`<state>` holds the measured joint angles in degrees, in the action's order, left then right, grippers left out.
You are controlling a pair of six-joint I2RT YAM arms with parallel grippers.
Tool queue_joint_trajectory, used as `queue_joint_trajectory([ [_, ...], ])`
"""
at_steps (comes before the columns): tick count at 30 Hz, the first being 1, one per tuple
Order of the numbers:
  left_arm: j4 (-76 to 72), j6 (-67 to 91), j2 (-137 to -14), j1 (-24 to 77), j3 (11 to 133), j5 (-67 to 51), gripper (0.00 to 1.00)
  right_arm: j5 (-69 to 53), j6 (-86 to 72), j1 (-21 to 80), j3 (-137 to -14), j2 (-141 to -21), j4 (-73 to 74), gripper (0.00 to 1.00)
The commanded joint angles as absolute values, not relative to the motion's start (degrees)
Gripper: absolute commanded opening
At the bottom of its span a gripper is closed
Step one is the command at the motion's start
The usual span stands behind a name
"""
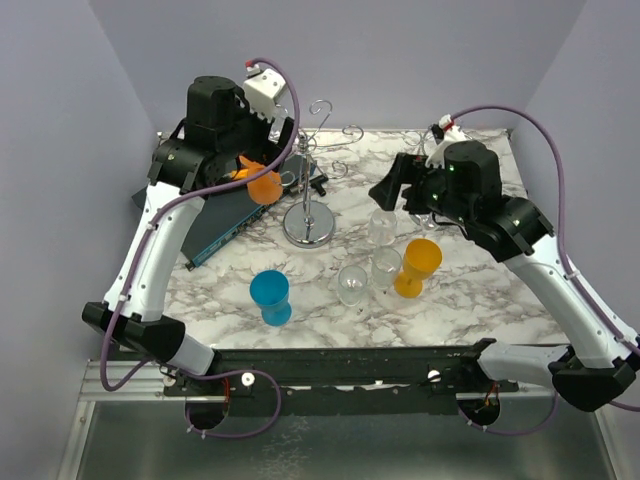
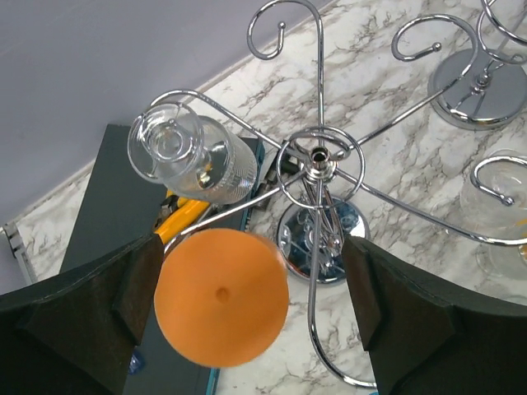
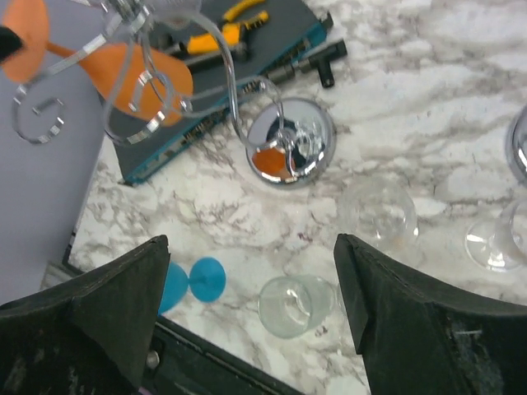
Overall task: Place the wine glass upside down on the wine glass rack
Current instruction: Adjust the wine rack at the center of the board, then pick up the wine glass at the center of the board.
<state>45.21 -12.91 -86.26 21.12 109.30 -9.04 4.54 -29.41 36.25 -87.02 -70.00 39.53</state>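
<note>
The chrome wine glass rack (image 1: 309, 222) stands at the middle back of the marble table. An orange wine glass (image 1: 263, 186) hangs upside down at a left arm of the rack. In the left wrist view its round foot (image 2: 221, 296) faces the camera. My left gripper (image 1: 270, 165) is open around that foot (image 2: 251, 304), which lies close to the left finger (image 2: 140, 284) and well apart from the right one. A clear glass (image 2: 189, 156) hangs on a neighbouring rack arm. My right gripper (image 1: 392, 190) is open and empty above the table (image 3: 251, 304).
On the table stand a blue glass (image 1: 270, 297), four clear glasses (image 1: 352, 285) (image 1: 385, 265) (image 1: 382, 225) and a yellow-orange glass (image 1: 417, 267). A dark case with tools (image 1: 225, 225) lies at the left. A second chrome rack base (image 2: 478, 78) stands behind.
</note>
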Motion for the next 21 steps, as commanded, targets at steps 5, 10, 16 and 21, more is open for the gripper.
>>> queue_joint_trajectory([
  [5,51.64,-9.66,-76.32,21.18,105.78,-6.96,0.99,-2.5,-28.96,38.72,-72.68,-67.16,46.3,0.78],
  [10,53.03,-9.49,-74.41,21.18,103.96,-6.76,0.99,-4.73,-29.25,40.32,-66.92,-68.15,44.16,0.58],
  [16,53.94,-8.37,-74.01,21.2,102.9,-7.16,0.99,-4.71,-28.73,42.9,-64.45,-71.62,41.1,0.52],
  [21,53.88,-8.11,-73.7,21.18,102.84,-7.56,0.99,-3.83,-28.22,44.71,-63.69,-75.05,39.22,0.51],
])
